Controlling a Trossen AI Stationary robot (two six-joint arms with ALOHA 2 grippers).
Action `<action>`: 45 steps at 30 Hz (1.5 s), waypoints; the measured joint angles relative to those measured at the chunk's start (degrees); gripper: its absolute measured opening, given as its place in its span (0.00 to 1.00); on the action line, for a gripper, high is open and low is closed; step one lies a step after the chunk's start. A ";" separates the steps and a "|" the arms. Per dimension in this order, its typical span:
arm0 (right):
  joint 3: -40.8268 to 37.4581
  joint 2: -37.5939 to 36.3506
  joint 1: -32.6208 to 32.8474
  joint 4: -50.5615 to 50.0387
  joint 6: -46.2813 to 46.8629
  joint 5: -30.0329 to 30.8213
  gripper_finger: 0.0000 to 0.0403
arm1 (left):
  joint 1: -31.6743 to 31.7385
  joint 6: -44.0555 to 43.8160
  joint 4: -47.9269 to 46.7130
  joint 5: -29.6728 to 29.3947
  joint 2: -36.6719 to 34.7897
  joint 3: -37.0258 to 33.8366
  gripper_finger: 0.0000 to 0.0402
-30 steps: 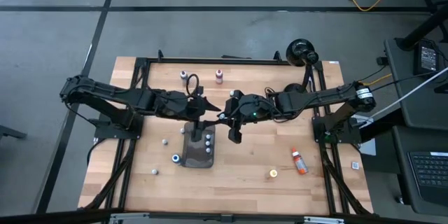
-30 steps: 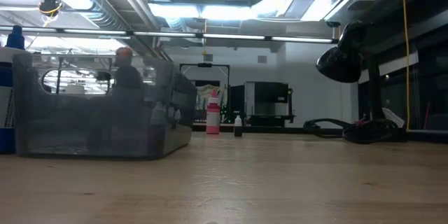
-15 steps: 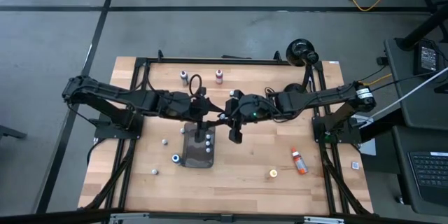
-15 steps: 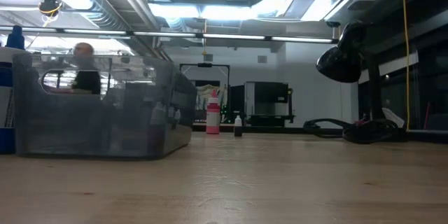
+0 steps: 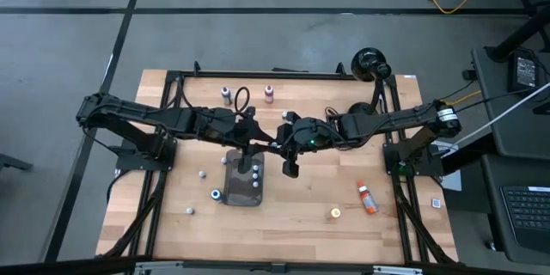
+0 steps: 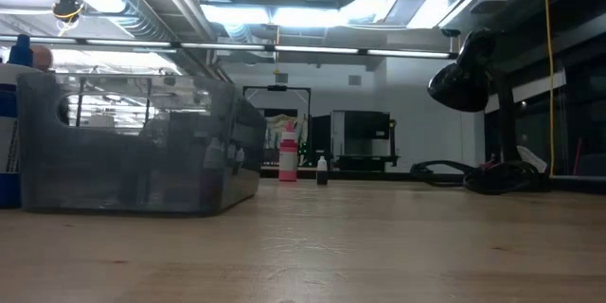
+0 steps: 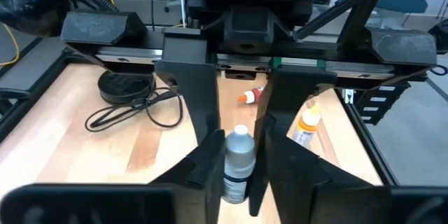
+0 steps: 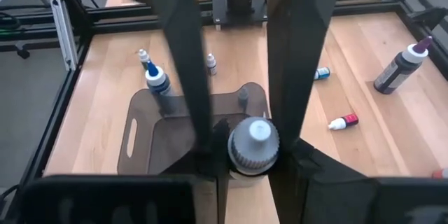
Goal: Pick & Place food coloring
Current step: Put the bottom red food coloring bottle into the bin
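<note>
High view: left gripper (image 5: 249, 160) over the upper edge of the dark tray (image 5: 243, 193) at frame centre, right gripper (image 5: 289, 165) just beside it; loose food coloring bottles (image 5: 215, 194) scattered lower left and top.

Low view: the tray wall (image 6: 133, 151) at left, no grippers.

Left wrist view: fingers closed on a white-capped bottle (image 7: 238, 162) (light, rigid, likely slick plastic).

Right wrist view: fingers pinching the same ribbed-cap bottle (image 8: 254, 147) above the tray; best held at the body below the cap.

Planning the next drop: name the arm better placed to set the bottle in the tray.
Left, probably: both end effectors are on the same bottle beside the tray's upper edge; the left arm is on the tray's side.
</note>
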 joint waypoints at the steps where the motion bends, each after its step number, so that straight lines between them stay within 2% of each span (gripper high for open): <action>1: 0.00 0.00 0.06 -0.05 -0.23 -0.02 0.19 | 0.01 0.00 -0.04 -0.10 0.00 0.00 0.22; 7: 0.00 0.00 1.10 -0.06 -2.36 2.32 0.19 | -0.01 0.11 0.03 -0.10 0.02 0.00 0.11; 10: 0.00 0.00 1.11 -0.19 -2.32 2.33 0.19 | -0.02 0.15 0.00 -0.05 0.02 0.02 0.09; 22: -0.04 0.00 1.18 -0.02 -2.34 2.45 0.23 | 0.00 0.15 0.12 -0.14 0.07 0.02 0.08; 30: -0.04 0.00 1.25 0.00 -2.23 2.45 0.18 | 0.00 0.13 0.06 0.77 0.09 0.02 0.14; 45: -0.02 0.01 1.49 -0.58 -0.86 2.26 0.19 | -0.01 -0.79 -1.60 0.13 -0.08 0.04 0.14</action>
